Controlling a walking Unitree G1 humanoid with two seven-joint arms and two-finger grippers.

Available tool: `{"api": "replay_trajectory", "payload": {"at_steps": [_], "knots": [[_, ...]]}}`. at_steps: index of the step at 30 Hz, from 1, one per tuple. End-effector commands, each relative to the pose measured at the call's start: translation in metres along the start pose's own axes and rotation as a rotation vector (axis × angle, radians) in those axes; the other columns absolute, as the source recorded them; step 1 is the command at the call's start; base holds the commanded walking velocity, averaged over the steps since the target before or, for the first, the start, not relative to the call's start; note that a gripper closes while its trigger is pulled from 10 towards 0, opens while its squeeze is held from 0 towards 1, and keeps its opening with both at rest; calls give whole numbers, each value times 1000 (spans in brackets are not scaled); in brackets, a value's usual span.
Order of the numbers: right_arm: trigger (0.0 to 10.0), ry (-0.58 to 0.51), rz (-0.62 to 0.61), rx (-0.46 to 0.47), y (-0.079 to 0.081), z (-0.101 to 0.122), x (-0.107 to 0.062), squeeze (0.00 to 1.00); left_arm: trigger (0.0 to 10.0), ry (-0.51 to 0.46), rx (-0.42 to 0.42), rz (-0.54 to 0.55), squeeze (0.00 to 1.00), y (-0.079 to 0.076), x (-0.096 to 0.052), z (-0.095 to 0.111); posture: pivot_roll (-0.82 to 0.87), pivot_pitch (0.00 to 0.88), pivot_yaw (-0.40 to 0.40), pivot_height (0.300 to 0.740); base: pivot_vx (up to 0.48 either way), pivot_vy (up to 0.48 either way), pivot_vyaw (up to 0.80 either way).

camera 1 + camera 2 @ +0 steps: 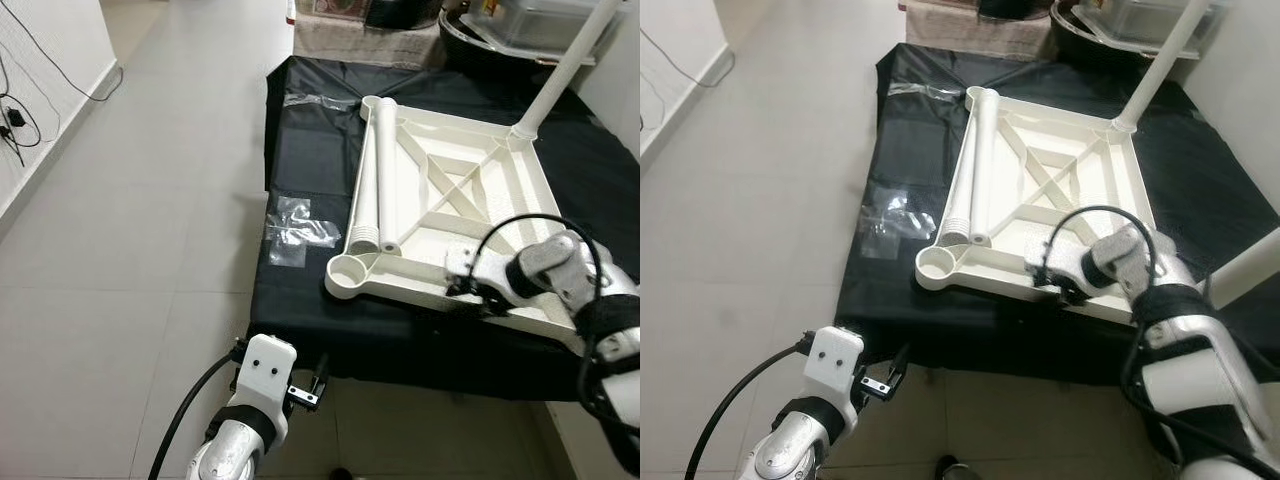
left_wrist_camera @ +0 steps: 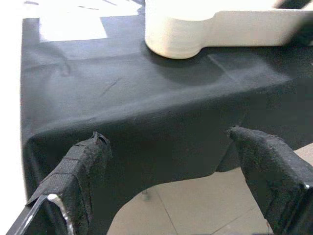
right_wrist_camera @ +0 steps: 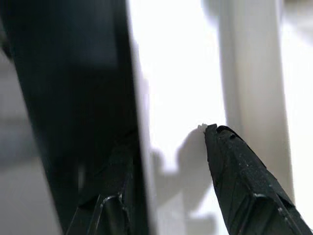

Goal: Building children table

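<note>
Right now the right gripper (image 3: 166, 147) straddles the near rim of the upturned white tabletop (image 1: 440, 200), fingers parted either side of that edge. Two loose table legs lie beyond it. Below the black-draped platform (image 2: 122, 107), the left gripper (image 2: 171, 147) hangs wide open, empty.

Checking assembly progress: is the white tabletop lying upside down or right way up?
Upside down: the tabletop shows its ribbed underside and an empty leg socket; two legs stand screwed in, two other legs lie loose on it.
</note>
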State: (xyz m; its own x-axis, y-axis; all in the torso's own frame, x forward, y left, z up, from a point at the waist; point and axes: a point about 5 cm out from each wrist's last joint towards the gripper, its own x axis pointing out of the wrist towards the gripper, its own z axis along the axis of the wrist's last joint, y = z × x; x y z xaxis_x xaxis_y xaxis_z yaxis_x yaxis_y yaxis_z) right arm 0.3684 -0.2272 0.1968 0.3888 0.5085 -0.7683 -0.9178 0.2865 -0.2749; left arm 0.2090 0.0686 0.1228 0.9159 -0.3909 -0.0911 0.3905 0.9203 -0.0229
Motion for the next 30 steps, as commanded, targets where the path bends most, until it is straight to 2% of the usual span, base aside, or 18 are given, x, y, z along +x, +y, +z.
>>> {"api": "replay_trajectory", "payload": {"at_steps": [1,5,16,17,26,30], "knots": [[10000,-8,42,58,6,-7,7,0,10000,23,2,-3,0,-1,-2,-5,48,223,-80,740,0,0,0],[10000,-119,90,60,6,17,11,0,10000,23,3,-2,0,-1,-2,-5,50,227,-80,740,0,0,0],[10000,-101,102,44,11,22,19,0,10000,22,4,-1,0,0,-1,-5,52,235,-83,740,0,0,0],[0,-83,108,33,12,22,19,0,10000,23,4,-1,0,0,-1,-5,51,238,-83,740,0,0,0],[0,-63,119,8,14,22,16,0,10000,23,4,0,0,0,0,-5,49,239,-82,740,0,0,0],[0,-39,118,2,12,16,9,0,10000,23,4,1,0,-1,0,-4,48,240,-84,740,0,0,0]]}}
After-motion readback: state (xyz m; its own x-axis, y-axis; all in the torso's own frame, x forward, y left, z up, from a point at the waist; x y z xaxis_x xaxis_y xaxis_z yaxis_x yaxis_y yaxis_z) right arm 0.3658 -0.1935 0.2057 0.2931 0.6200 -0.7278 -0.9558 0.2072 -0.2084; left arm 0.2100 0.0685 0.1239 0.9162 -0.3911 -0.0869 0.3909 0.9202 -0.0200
